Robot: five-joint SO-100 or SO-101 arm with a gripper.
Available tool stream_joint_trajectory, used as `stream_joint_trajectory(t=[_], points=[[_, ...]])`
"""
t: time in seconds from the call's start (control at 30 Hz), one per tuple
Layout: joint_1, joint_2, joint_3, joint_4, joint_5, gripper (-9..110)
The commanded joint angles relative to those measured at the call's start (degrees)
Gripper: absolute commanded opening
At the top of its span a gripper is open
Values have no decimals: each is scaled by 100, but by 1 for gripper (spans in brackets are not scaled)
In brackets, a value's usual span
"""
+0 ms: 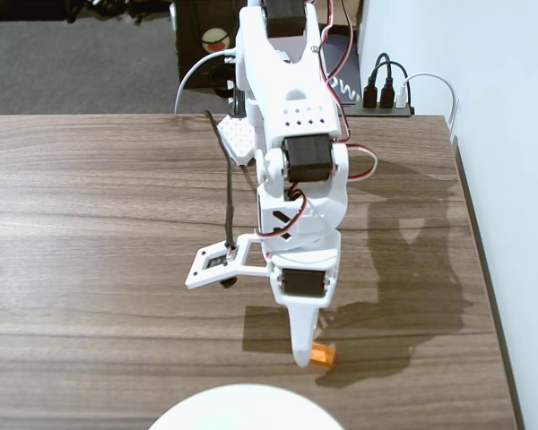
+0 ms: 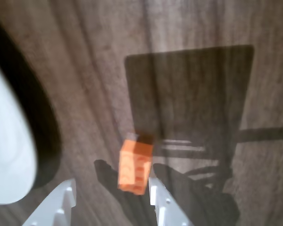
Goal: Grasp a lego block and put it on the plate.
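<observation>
Dark wood-grain table, orange lego block on it, white plate at near edge

My white arm comes down from the top middle of the fixed view and bends toward the bottom of the picture. Black motors sit in its joints, and red and white wires loop along its side. My gripper points straight down, with its tip low in the middle of that view. In the wrist view, my two white fingers poke up from the bottom edge. They stand apart with a small gap between them.
</observation>
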Motion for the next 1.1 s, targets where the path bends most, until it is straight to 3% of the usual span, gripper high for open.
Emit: stream_joint_trajectory(t=[0.0, 1.07], points=[[9, 26, -9, -114, -88, 21], [-193, -26, 229, -404, -439, 21]])
